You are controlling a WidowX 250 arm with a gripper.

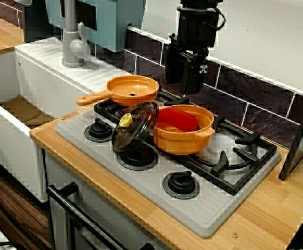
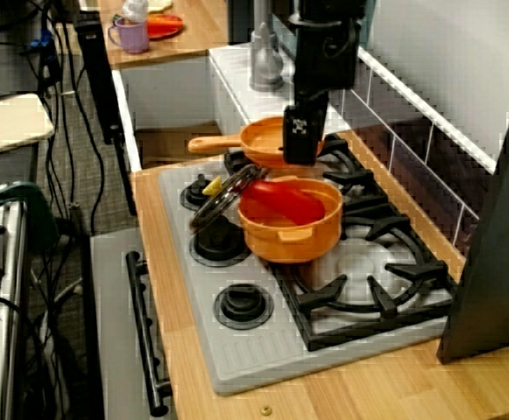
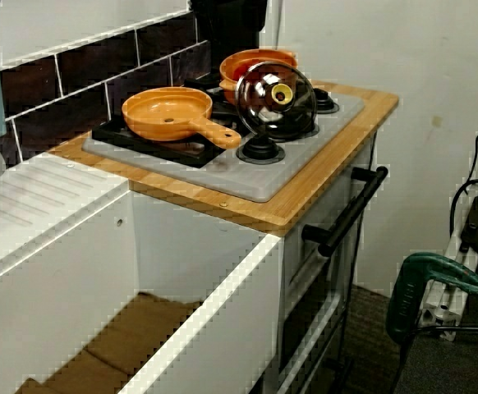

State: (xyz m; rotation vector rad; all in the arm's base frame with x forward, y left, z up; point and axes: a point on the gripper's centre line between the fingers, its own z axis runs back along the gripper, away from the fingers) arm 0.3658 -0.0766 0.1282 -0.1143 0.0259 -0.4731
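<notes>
Wall, 12 o'clock: dark brown tiles (image 1: 255, 112), pale grout. Wall, 3 o'clock in the sink-side view: plain white plaster (image 3: 370, 49). Table (image 1: 276, 213): light wood. Sink basin (image 3: 222, 271): white, 9 o'clock; grey tap (image 1: 71, 36). Oven handle (image 3: 350, 209): black. Floor (image 3: 452, 369): dark grey.

Grey faucet (image 1: 71, 36) beside white sink (image 1: 11, 146), purple mug (image 2: 132, 35) on far counter, black oven handle (image 3: 351, 209)

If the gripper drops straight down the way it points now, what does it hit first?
The gripper would likely meet the orange pot near its back rim; depth is unclear, so it might land on the grate just behind.
</notes>
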